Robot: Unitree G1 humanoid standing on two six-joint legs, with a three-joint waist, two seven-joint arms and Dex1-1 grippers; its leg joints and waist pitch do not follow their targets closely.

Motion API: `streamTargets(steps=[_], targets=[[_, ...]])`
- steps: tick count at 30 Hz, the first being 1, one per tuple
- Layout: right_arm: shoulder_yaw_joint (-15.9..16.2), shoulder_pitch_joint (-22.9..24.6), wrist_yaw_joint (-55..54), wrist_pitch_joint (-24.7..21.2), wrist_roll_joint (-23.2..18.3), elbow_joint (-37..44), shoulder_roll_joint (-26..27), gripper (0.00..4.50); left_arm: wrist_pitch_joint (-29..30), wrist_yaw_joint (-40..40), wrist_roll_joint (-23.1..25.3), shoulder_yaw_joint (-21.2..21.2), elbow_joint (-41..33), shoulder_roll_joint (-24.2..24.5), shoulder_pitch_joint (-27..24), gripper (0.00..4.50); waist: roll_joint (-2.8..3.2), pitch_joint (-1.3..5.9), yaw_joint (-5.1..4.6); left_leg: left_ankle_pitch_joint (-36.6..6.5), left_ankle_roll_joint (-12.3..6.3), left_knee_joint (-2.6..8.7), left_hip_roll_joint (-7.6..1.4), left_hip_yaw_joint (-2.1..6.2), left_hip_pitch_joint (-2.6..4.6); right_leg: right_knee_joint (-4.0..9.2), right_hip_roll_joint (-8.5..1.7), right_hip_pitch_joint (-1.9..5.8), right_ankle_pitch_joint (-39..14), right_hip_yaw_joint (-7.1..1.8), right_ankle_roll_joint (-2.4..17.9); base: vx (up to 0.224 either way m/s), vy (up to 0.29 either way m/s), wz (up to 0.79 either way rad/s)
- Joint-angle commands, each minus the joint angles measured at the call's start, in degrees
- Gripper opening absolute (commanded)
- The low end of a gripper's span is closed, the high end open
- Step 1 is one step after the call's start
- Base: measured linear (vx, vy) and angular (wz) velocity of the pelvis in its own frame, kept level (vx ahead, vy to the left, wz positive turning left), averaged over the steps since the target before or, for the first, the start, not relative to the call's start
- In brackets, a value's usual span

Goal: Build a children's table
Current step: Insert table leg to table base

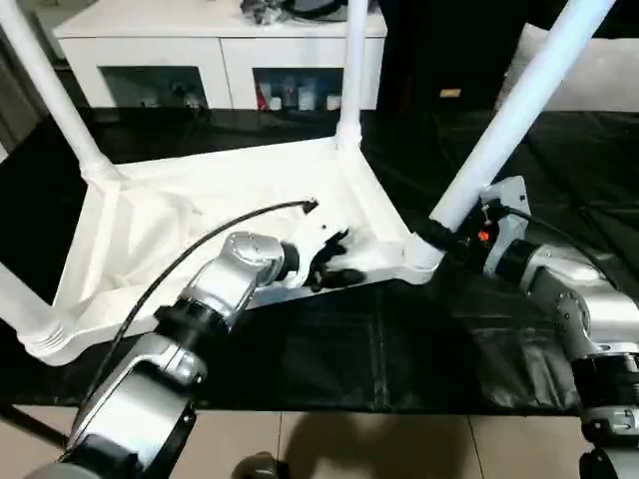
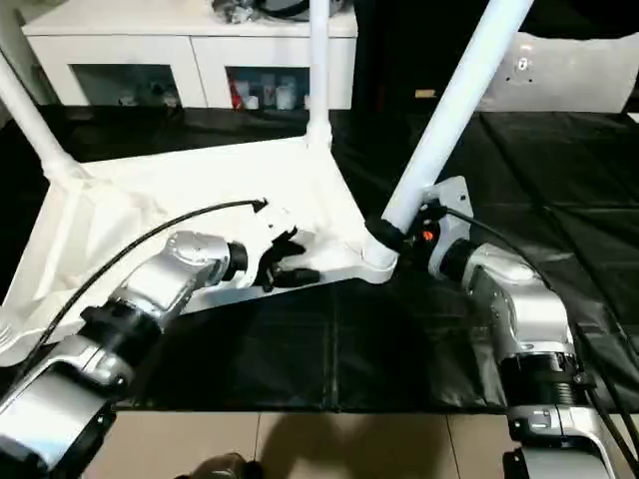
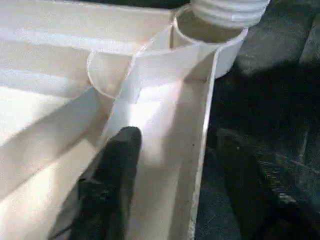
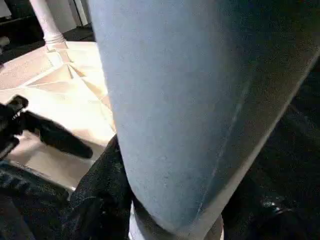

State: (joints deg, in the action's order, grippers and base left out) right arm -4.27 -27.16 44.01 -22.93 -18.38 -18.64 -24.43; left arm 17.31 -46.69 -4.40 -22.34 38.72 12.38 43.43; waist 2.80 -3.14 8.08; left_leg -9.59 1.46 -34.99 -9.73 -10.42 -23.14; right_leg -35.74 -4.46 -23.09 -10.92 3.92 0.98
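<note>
No text, label, brand, number or sign is showing legibly on anything in these views.

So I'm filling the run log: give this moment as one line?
stage: fourth leg at socket | right gripper: shut on tilted white tubular leg | left gripper: on upturned white plastic tabletop's near rim | three legs seated
</note>
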Motion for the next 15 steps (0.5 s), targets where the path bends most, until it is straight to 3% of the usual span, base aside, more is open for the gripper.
streamTargets(steps=[1,7,15], targets=[[-0.9,0.3,-0.1,0.1,-0.3,1.8,-0.5,1.91,-1.3,-0.4,1.4,-0.1,1.3,0.0,1.2,2.34,-0.67,4.75,-0.12,-8.6,-2.79,3.56,-3.14,1.42,1.47,4.27,-4.49,3.15,-6.4,-2.45,12.0,0.0,0.0,0.0],[-0.6,0.3,0.2,-0.1,-0.5,1.9,-0.7,1.91,-5.6,-1.8,2.5,0.5,6.3,-0.7,2.7,1.82,-0.7,4.61,-0.05,-9.5,-2.78,3.66,-3.11,1.41,1.55,4.65,-4.58,3.11,-8.5,-2.44,11.6,0.0,0.0,0.0],[-0.3,0.6,0.6,-0.5,-0.6,2.1,-0.7,1.91,-8.6,-4.1,3.0,0.8,8.8,-1.2,3.3,1.25,-0.75,4.66,0.02,-9.0,-3.03,3.64,-3.24,1.44,1.46,4.39,-4.69,3.16,-7.4,-2.45,12.2,0.0,0.0,0.0]])
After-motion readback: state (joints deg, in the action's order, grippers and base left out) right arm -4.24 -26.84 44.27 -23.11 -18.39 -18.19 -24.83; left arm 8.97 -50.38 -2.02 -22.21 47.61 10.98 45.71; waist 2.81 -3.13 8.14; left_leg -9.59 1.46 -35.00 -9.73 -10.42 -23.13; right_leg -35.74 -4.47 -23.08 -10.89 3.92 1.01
